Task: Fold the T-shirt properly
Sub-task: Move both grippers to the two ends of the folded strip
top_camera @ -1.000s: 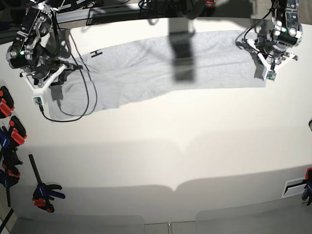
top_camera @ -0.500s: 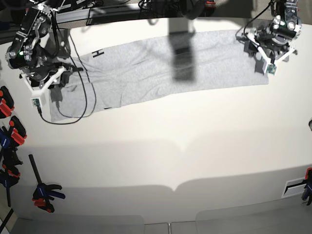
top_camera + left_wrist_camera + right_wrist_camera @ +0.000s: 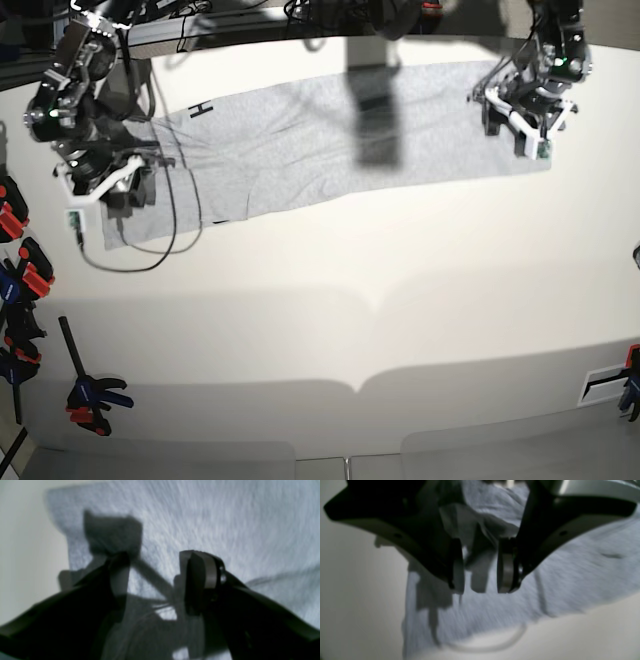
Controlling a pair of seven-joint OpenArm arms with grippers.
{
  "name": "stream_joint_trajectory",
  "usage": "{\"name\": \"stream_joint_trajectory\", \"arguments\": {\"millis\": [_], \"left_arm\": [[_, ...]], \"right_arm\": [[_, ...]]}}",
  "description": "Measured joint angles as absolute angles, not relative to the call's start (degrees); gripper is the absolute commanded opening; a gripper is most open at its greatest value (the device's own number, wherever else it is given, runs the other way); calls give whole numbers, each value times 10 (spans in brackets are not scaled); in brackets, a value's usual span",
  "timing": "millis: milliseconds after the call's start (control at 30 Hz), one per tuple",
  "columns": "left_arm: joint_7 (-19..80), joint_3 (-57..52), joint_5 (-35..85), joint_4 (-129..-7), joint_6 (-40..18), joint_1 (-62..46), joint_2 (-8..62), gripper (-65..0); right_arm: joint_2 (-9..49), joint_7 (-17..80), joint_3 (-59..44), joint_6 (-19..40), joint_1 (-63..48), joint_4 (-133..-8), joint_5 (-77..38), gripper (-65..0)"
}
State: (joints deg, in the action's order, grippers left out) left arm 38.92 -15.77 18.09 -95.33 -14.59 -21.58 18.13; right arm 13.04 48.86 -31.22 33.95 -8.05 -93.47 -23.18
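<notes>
The T-shirt [image 3: 330, 140] lies as a long light grey band across the far side of the table, with a black letter H [image 3: 201, 108] showing near its left end. My left gripper [image 3: 528, 128] hovers over the shirt's right end; in the left wrist view it [image 3: 155, 580] is open above the grey cloth [image 3: 225, 517] with nothing between its fingers. My right gripper [image 3: 120, 188] is over the shirt's left end. In the right wrist view it [image 3: 480, 567] stands open just above rumpled cloth [image 3: 570, 575], gripping nothing.
A black cable [image 3: 150, 240] loops from the right arm over the shirt's left end onto the table [image 3: 330, 330]. Red and black clamps [image 3: 12, 215] and another clamp [image 3: 90, 398] lie along the left edge. A dark shadow [image 3: 375, 120] crosses the shirt's middle.
My left gripper has opened, let go of the shirt's right end and shifted left. The right arm has swung down and right over the left end, its jaws a little wider.
</notes>
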Motion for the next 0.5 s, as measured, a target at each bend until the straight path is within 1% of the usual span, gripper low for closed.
{"name": "stream_joint_trajectory", "arguments": {"millis": [133, 200, 400, 500], "left_arm": [[369, -158, 149, -907, -154, -195, 192, -298], [378, -158, 151, -899, -155, -185, 204, -298], [428, -157, 151, -893, -155, -146, 246, -298], [460, -157, 172, -892, -152, -139, 268, -298]], "right_arm": [[135, 460, -312, 336, -79, -853, -205, -440], [135, 445, -313, 330, -80, -830, -212, -441], [131, 451, -313, 326, -73, -826, -227, -441], [132, 476, -312, 325, -58, -825, -225, -441]]}}
